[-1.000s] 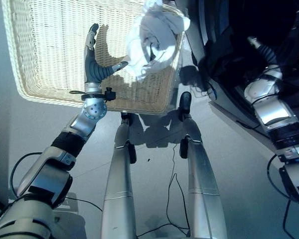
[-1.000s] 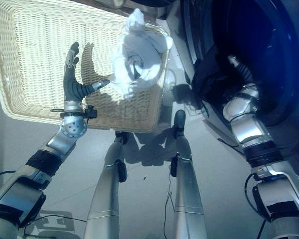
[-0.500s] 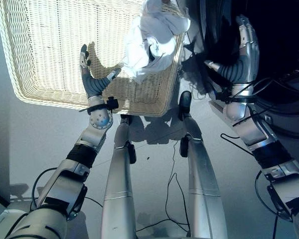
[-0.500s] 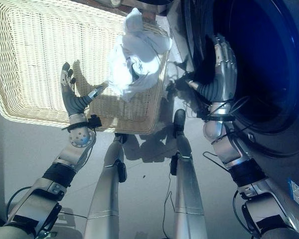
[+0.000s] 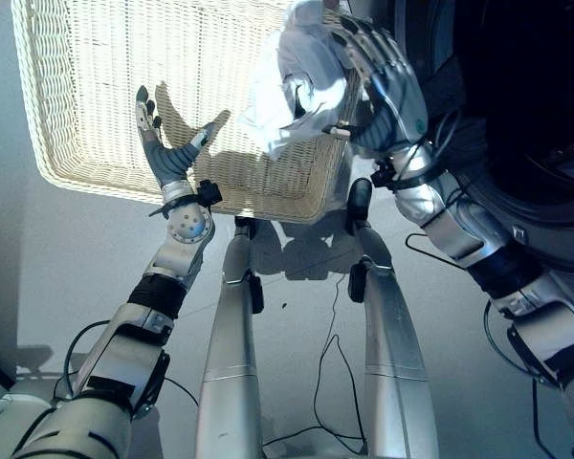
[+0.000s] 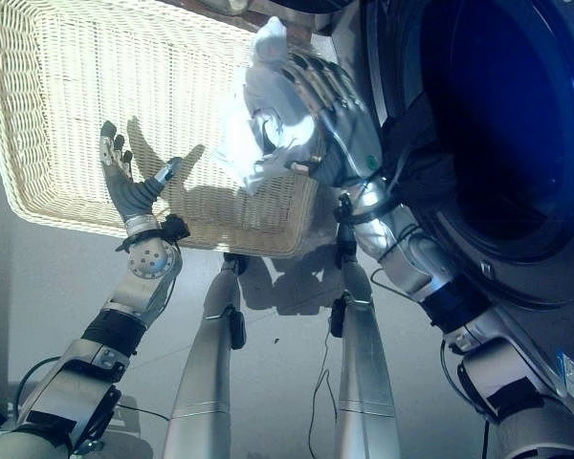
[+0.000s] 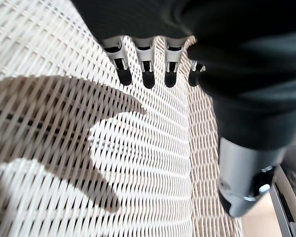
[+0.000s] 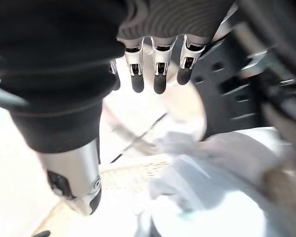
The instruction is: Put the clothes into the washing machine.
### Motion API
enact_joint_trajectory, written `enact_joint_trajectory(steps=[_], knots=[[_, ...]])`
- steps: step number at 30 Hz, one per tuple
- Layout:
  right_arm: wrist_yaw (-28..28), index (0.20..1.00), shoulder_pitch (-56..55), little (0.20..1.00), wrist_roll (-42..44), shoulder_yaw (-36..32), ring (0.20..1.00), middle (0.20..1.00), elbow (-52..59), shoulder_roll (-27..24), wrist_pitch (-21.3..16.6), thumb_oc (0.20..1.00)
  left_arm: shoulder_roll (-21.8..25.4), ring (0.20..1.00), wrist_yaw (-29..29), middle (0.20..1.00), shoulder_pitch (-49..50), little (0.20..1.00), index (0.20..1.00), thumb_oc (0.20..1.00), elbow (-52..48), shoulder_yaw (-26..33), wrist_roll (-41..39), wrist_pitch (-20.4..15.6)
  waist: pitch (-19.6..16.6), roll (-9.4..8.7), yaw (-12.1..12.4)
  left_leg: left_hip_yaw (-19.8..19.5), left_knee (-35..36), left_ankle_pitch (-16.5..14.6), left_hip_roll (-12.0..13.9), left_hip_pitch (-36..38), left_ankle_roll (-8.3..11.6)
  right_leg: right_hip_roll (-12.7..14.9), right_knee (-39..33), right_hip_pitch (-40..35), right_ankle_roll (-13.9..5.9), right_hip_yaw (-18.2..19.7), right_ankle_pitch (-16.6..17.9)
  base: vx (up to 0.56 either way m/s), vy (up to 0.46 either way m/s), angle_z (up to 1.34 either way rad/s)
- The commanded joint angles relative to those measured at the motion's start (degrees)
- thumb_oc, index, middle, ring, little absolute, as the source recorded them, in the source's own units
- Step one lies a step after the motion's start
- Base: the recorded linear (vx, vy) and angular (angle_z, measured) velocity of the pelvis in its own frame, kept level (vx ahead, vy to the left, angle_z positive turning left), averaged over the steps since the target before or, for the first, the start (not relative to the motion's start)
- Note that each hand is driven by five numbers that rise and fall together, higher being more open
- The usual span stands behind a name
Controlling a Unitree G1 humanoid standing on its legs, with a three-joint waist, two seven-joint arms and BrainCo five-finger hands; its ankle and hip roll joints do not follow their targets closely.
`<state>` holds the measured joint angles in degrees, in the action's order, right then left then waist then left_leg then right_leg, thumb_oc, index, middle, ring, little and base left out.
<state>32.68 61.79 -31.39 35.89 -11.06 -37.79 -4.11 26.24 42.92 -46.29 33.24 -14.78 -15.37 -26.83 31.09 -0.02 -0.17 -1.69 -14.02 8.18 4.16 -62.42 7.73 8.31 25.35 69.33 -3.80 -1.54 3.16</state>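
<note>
White clothes [image 5: 301,81]: bunched in a heap at the corner of the wicker basket [image 5: 96,86] nearest the washing machine [image 6: 497,124], partly draped over the basket rim

Right hand [image 5: 387,81]: positioned over the heap on its washing-machine side, fingers spread and straight, reaching across the upper part of the fabric; not closed round it; contact with the cloth cannot be confirmed. Right wrist view: fingertips [image 8: 158,81] extended in a row, white fabric below

Left hand [image 5: 167,143]: raised above the basket floor, well apart from the heap, fingers straight, thumb splayed toward the clothes, holding nothing. Left wrist view: wicker weave past the fingertips [image 7: 148,79]

Washing machine: dark drum opening just beside the basket corner
</note>
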Motion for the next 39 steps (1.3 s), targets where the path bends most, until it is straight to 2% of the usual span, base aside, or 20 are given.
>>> enact_joint_trajectory(steps=[1,8,11,12,17,20,22,25,29,30,31,32,36,38,39], knots=[[-1.76,1.000,2.64,1.000,-1.53,3.93,1.000,1.000,-1.22,-0.90,5.45,1.000,0.80,1.000,-0.95,1.000,-2.45,1.000,1.000,1.000,1.03,0.24,-2.25,-1.95,-1.29,1.63,0.85,-1.42,-3.62,-2.69,-3.23,-0.97,-2.83,-2.30,-3.29,-4.53,-3.46,-4.36,1.24,0.00,-0.021,0.08],[-5.29,1.000,11.23,1.000,0.31,11.01,1.000,1.000,-11.87,1.50,14.51,1.000,1.23,1.000,-2.81,1.000,-5.49,1.000,1.000,1.000,3.05,-1.92,-3.61,-1.78,-1.29,2.03,2.70,-2.48,-3.47,-2.34,-3.97,-1.26,-2.81,-1.66,-3.22,-4.35,-3.33,-5.47,1.57,0.00,-0.016,0.07],[-9.62,1.000,14.48,1.000,2.50,13.96,1.000,1.000,-18.15,2.72,18.81,1.000,1.35,1.000,-3.85,1.000,-6.79,1.000,1.000,1.000,3.80,-2.70,-4.26,-1.59,-1.29,2.29,3.59,-2.78,-3.46,-2.21,-4.20,-1.39,-2.83,-1.33,-3.26,-4.32,-3.29,-6.03,1.79,0.00,0.000,0.00],[-9.59,1.000,14.55,1.000,2.54,14.01,1.000,1.000,-18.22,2.75,18.79,1.000,1.36,1.000,-3.86,1.000,-6.81,1.000,1.000,1.000,3.82,-2.67,-4.27,-1.60,-1.29,2.32,3.57,-2.80,-3.46,-2.20,-4.19,-1.41,-2.83,-1.33,-3.28,-4.31,-3.29,-6.05,1.80,0.00,0.000,0.00],[-17.30,1.000,17.40,1.000,4.94,17.88,1.000,1.000,-24.54,3.56,23.12,1.000,1.76,1.000,-4.32,1.000,-7.92,1.000,1.000,1.000,4.05,-4.38,-4.87,-1.70,-1.29,2.60,4.51,-3.15,-2.93,-1.72,-4.37,-1.58,-2.95,-0.89,-3.25,-4.07,-3.14,-6.85,2.15,0.01,-0.001,0.05],[-21.48,1.000,17.26,1.000,4.88,18.48,1.000,1.000,-25.36,3.61,24.40,1.000,1.95,1.000,-4.61,1.000,-7.98,1.000,1.000,1.000,3.79,-4.65,-4.95,-1.54,-1.29,2.59,4.66,-3.23,-3.08,-1.61,-4.35,-1.73,-2.96,-0.78,-2.95,-3.91,-3.13,-7.05,2.23,0.02,0.000,0.05],[-23.47,1.000,17.13,1.000,4.16,18.45,1.000,1.000,-25.64,3.65,24.99,1.000,2.02,1.000,-4.85,1.000,-7.87,1.000,1.000,1.000,3.70,-4.63,-4.88,-1.53,-1.29,2.54,4.69,-3.26,-3.16,-1.59,-4.36,-1.79,-2.94,-0.83,-2.80,-3.80,-3.14,-7.04,2.26,0.00,0.000,0.00],[-30.39,1.000,16.36,1.000,1.45,19.52,1.000,1.000,-25.98,3.02,26.26,1.000,2.51,1.000,-5.18,1.000,-8.06,1.000,1.000,1.000,3.60,-4.78,-5.03,-1.37,-1.29,2.14,4.51,-3.18,-2.94,-1.38,-4.02,-1.84,-2.86,-0.72,-2.98,-3.83,-3.26,-7.22,2.53,0.00,0.000,0.00],[-34.14,1.000,15.79,1.000,-1.03,20.08,1.000,1.000,-26.14,2.66,26.41,1.000,2.76,1.000,-5.06,1.000,-8.27,1.000,1.000,1.000,3.61,-5.12,-5.26,-1.38,-1.29,2.00,4.26,-3.09,-2.76,-1.22,-3.81,-1.94,-2.77,-0.78,-3.08,-3.63,-3.29,-7.09,2.75,0.00,0.000,0.00],[-34.36,0.529,15.62,0.529,-1.40,20.14,0.529,0.529,-26.07,2.60,26.31,0.529,2.77,1.000,-5.07,1.000,-8.24,1.000,1.000,1.000,3.60,-5.14,-5.30,-1.40,-1.29,1.98,4.21,-3.08,-2.73,-1.21,-3.79,-1.94,-2.76,-0.80,-3.07,-3.59,-3.30,-7.05,2.77,0.00,0.000,0.00],[-34.75,0.200,15.47,0.200,-1.93,20.15,0.200,0.200,-26.14,2.63,25.68,0.200,2.74,1.000,-5.14,1.000,-8.26,1.000,1.000,1.000,3.63,-5.07,-5.33,-1.38,-1.29,1.95,4.13,-3.11,-2.78,-1.25,-3.79,-1.97,-2.74,-0.86,-3.11,-3.53,-3.27,-6.97,2.81,0.00,0.000,0.00],[-35.52,0.200,15.47,0.200,-2.65,20.20,0.200,0.200,-25.79,2.51,25.63,0.200,2.79,1.000,-5.35,1.000,-8.25,1.000,1.000,1.000,3.60,-4.96,-5.37,-1.23,-1.29,1.91,4.03,-3.06,-2.80,-1.22,-3.75,-1.95,-2.70,-0.91,-3.08,-3.51,-3.27,-6.89,2.83,0.00,0.000,0.00],[-32.78,0.200,15.42,0.200,-1.97,19.60,0.200,0.200,-25.53,2.54,24.80,0.200,2.73,1.000,-5.64,1.000,-8.33,1.000,1.000,1.000,3.71,-4.80,-5.47,-1.19,-1.29,1.96,3.91,-3.09,-2.67,-1.15,-3.80,-2.00,-2.64,-1.05,-3.31,-3.42,-3.29,-6.65,2.97,0.00,0.000,0.00],[-29.04,0.200,15.08,0.200,1.03,18.56,0.200,0.200,-24.93,2.53,23.49,0.200,2.56,1.000,-5.74,1.000,-8.17,1.000,1.000,1.000,3.76,-4.55,-5.18,-1.14,-1.29,1.93,3.77,-3.08,-2.70,-1.15,-3.82,-2.03,-2.62,-1.16,-3.39,-3.37,-3.33,-6.51,3.06,0.00,0.000,0.00],[-26.20,0.200,14.54,0.200,5.18,17.50,0.200,0.200,-24.26,2.53,22.86,0.200,2.42,1.000,-5.65,1.000,-7.92,1.000,1.000,1.000,3.63,-4.42,-5.00,-1.14,-1.29,1.97,3.71,-3.08,-2.66,-1.11,-3.81,-2.13,-2.60,-1.21,-3.34,-3.30,-3.36,-6.43,3.02,0.00,0.000,0.00]])
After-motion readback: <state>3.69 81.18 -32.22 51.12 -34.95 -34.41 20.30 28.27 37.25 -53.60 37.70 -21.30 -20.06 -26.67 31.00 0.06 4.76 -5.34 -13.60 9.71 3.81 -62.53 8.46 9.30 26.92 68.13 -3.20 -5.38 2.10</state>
